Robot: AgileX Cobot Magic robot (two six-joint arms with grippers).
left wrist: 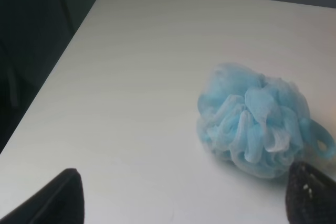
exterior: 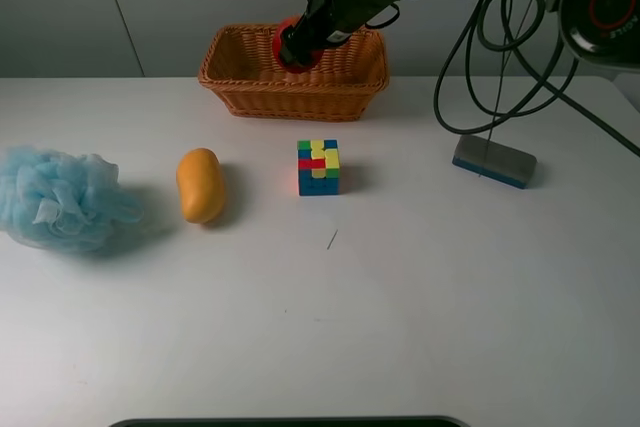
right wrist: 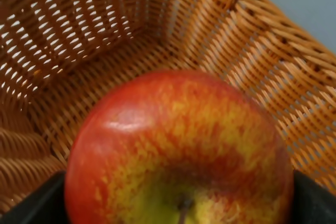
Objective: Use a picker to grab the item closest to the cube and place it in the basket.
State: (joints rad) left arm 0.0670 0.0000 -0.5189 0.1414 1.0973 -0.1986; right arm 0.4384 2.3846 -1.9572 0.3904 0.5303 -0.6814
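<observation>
A multicoloured cube point(exterior: 318, 167) stands in the middle of the white table. A woven basket point(exterior: 240, 82) stands behind it at the back. My right gripper point(exterior: 298, 47) is shut on a red and yellow apple point(exterior: 283, 39) and holds it over the inside of the basket. In the right wrist view the apple point(right wrist: 178, 150) fills the frame between the dark fingers point(right wrist: 37, 203), with the basket wall point(right wrist: 79, 30) behind it. My left gripper point(left wrist: 184, 203) is open and empty above the table's left end; it is out of the exterior view.
An orange mango point(exterior: 201, 184) lies left of the cube. A light blue bath pouf point(exterior: 55, 197) sits at the far left, and shows in the left wrist view point(left wrist: 257, 124). A grey and blue block point(exterior: 494, 161) lies at the right under hanging cables point(exterior: 500, 57).
</observation>
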